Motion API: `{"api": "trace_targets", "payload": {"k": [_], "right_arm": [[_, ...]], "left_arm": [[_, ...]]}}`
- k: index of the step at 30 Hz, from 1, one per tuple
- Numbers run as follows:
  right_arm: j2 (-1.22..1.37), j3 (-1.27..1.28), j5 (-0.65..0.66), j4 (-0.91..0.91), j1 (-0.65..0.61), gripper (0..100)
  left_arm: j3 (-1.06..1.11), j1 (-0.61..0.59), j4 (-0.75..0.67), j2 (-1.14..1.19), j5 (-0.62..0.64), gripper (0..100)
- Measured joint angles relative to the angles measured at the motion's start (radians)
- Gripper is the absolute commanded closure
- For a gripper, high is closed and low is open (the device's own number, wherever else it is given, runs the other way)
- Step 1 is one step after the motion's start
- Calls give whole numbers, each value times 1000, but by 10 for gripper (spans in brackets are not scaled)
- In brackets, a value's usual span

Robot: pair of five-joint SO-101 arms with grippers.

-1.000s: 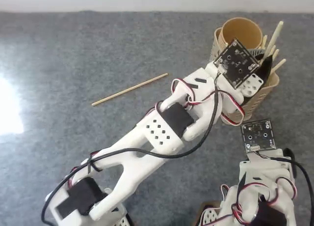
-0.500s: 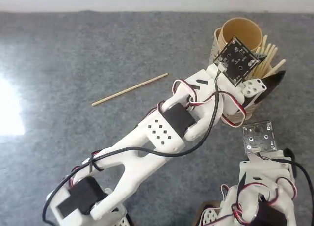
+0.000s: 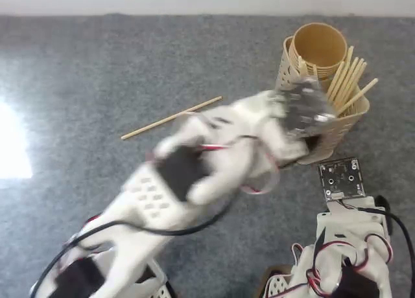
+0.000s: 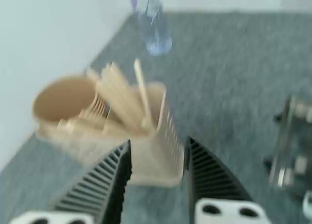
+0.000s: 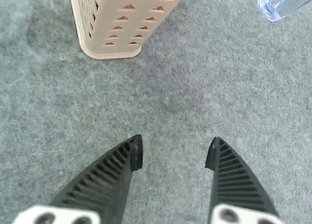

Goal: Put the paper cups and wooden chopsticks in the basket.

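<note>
The beige slotted basket stands at the far right of the table, holding a paper cup and several wooden chopsticks. One more chopstick lies flat on the grey mat to its left. My left gripper is open and empty, just in front of the basket, with the cup and chopsticks beyond it. The left arm is blurred as it pulls back from the basket. My right gripper is open over bare mat, a short way from the basket's corner.
A clear plastic bottle stands on the mat beyond the basket, and its base appears in the right wrist view. The right arm sits at the near right edge. Grey mat spreads to the left.
The chopstick held upright over the basket a second ago now rests inside with the others. My left arm is swinging back and leftward away from the basket. The right arm has not moved.
</note>
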Motion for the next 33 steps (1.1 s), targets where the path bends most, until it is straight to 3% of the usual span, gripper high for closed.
{"api": "trace_targets", "payload": {"k": [5, 10, 13, 18, 25, 33], "right_arm": [[0, 0, 0, 0, 0, 776], [0, 0, 0, 0, 0, 776], [0, 0, 0, 0, 0, 776], [0, 0, 0, 0, 0, 776], [0, 0, 0, 0, 0, 776], [0, 0, 0, 0, 0, 776]], "left_arm": [[-2, -196, 311, -155, -98, 830], [-2, -454, 423, -219, -273, 830], [17, -549, 450, -221, -353, 830], [192, -637, 399, -226, -423, 830], [439, -724, 126, -221, -500, 829], [347, -839, 25, 86, -520, 830]]}}
